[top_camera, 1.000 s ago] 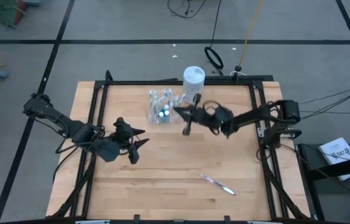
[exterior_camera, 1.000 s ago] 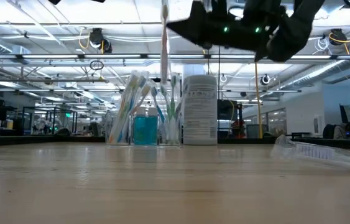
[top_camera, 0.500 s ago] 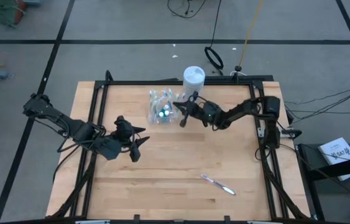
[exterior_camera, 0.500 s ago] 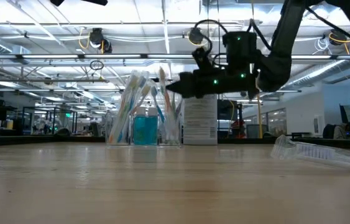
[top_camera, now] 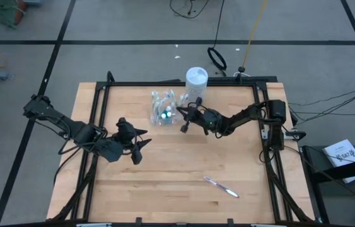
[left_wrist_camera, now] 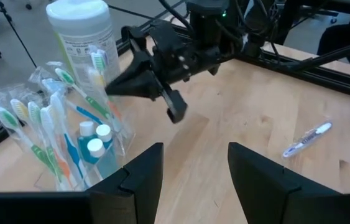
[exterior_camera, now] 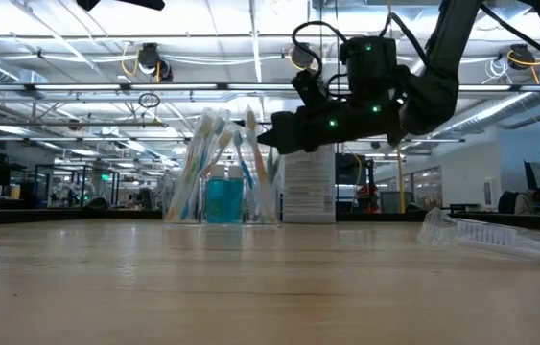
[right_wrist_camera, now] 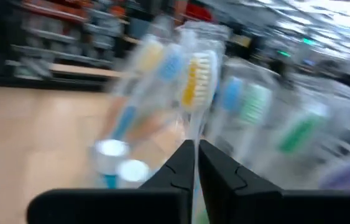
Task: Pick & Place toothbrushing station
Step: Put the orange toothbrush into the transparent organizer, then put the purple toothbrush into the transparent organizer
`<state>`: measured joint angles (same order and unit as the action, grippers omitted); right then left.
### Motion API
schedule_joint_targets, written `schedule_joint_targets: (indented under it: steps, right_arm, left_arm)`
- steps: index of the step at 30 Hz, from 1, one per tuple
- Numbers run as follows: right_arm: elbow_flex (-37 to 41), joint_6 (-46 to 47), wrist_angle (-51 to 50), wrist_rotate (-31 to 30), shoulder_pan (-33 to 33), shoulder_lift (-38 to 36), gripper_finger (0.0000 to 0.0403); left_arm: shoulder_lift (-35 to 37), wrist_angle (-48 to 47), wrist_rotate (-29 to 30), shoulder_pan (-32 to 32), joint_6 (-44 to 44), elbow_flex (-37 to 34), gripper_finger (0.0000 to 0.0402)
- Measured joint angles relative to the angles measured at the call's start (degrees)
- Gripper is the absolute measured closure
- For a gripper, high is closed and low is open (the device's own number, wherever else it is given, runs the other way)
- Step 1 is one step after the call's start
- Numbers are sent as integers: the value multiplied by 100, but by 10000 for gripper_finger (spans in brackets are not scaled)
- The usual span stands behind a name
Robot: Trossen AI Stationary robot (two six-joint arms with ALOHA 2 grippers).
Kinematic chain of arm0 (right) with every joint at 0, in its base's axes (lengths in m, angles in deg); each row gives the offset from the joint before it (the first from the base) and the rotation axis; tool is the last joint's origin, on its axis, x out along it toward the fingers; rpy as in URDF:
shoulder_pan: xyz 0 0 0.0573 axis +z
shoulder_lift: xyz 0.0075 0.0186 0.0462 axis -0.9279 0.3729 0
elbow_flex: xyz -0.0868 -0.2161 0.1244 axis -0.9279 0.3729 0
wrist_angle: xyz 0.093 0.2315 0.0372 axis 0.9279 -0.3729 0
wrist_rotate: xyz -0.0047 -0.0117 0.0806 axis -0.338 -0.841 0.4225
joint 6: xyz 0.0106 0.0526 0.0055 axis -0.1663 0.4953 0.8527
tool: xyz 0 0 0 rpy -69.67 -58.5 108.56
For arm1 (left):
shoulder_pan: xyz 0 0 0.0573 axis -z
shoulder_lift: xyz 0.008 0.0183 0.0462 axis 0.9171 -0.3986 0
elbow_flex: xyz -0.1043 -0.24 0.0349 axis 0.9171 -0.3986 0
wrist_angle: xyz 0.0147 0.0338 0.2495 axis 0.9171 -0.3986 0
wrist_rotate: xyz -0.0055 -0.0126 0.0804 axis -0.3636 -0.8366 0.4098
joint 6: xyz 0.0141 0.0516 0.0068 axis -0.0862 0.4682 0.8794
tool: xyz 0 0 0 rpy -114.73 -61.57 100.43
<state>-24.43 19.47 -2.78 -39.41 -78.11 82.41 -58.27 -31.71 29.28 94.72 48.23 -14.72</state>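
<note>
A clear plastic cup (top_camera: 163, 113) at the far middle of the table holds several wrapped pastel toothbrushes and teal bottles. My right gripper (exterior_camera: 262, 142) reaches level to the cup's right side and is shut on one toothbrush (exterior_camera: 253, 153) with an orange handle. That brush leans among the others, its lower end in the cup. My left gripper (left_wrist_camera: 193, 168) hangs open above the table's left half, nothing between its fingers. My right gripper pinches the toothbrush's handle just below the head (right_wrist_camera: 193, 134) between its two fingers. The fingers come level from the table's right side and lie across the handle. The brush stands tilted, head up, with its lower end down in the cup (left_wrist_camera: 69, 149).
A tall white canister (top_camera: 197, 79) stands just behind and right of the cup, close to my right gripper. One wrapped toothbrush (top_camera: 221, 186) lies flat on the near right of the table. A black frame (top_camera: 183, 83) edges the table. The near middle is bare wood.
My right gripper has sunk toward the cup and tipped from slanting slightly up to level. The toothbrush it holds stood upright above the cup. It has gone down into the cup and now leans among the other brushes.
</note>
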Motion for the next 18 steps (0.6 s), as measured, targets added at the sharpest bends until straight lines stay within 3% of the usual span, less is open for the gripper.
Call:
schedule_joint_targets:
  steps: [4,12,18]
  right_arm:
    - [0,316,-520,-582,80,-152,361]
    - [2,1457,-1812,-586,161,-467,289]
    - [2,1462,-2969,-580,450,-1155,251]
  left_arm:
    - [0,3,-104,43,-60,0,215]
    - [-31,7,-271,43,-64,0,215]
    - [-52,9,-357,41,-206,0,215]
